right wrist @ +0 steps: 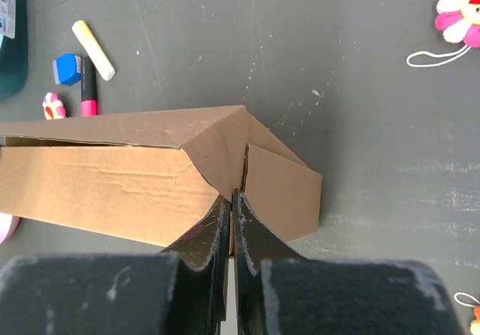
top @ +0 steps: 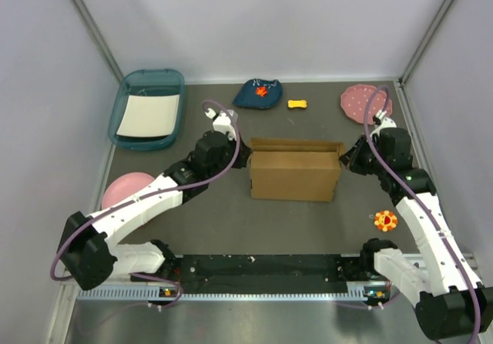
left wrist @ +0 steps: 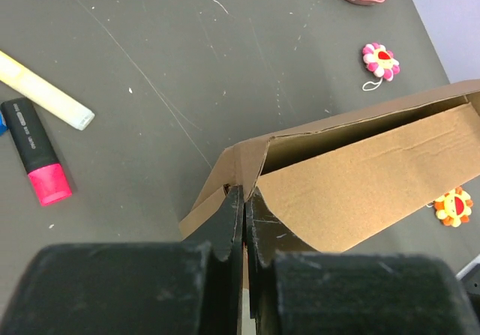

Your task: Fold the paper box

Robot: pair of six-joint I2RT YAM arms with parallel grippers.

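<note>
Cardboard is sitting in the middle of the table: the paper box is lying open-topped, its long axis running left to right. The left gripper is touching its left end flap and the right gripper its right end. Both are holding their jaws pressed together, each equally near.

Nothing legible shows in any view. The black marker with the pink end, at nine o'clock in the left wrist view, has fine pale print along its barrel, too small to read. The white label on the teal thing at eleven o'clock in the right wrist view is cropped and blurred.
</note>
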